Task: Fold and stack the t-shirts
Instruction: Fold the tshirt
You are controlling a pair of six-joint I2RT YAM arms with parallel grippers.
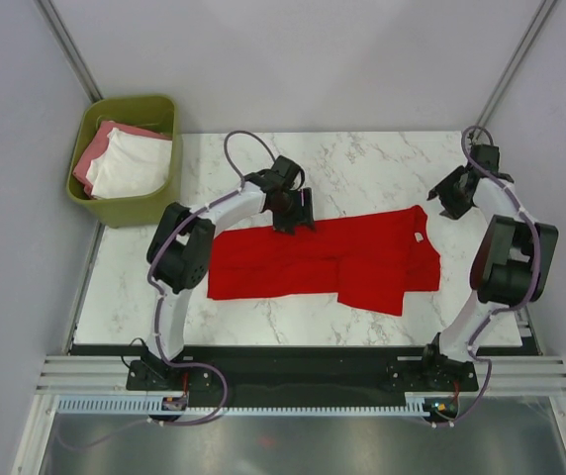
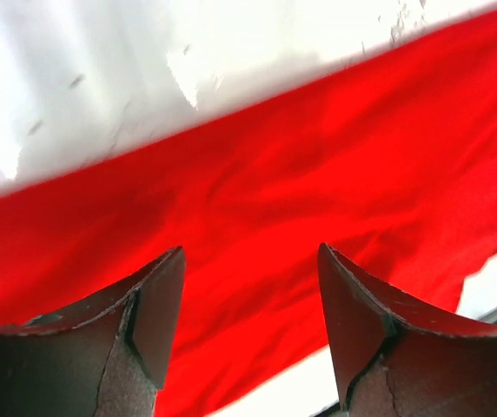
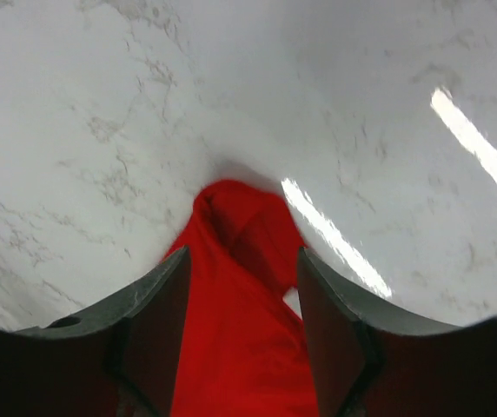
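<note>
A bright red t-shirt [image 1: 313,262] lies flat across the marble table, its neck with a small white label [image 1: 420,237] at the right and a folded flap at the lower right. My left gripper [image 1: 295,220] hovers over the shirt's far edge; in the left wrist view the jaws [image 2: 248,252] stand wide apart with red cloth [image 2: 275,191] below them. My right gripper [image 1: 451,203] is just right of the neck end. In the right wrist view its jaws [image 3: 242,252] are apart, with a bunched corner of red cloth [image 3: 240,330] showing between them.
An olive-green bin [image 1: 115,210] stands off the table's far left corner and holds a white tee [image 1: 130,168] and a pink tee [image 1: 100,148]. Bare marble [image 1: 362,168] lies behind the red shirt. Grey walls close in the sides.
</note>
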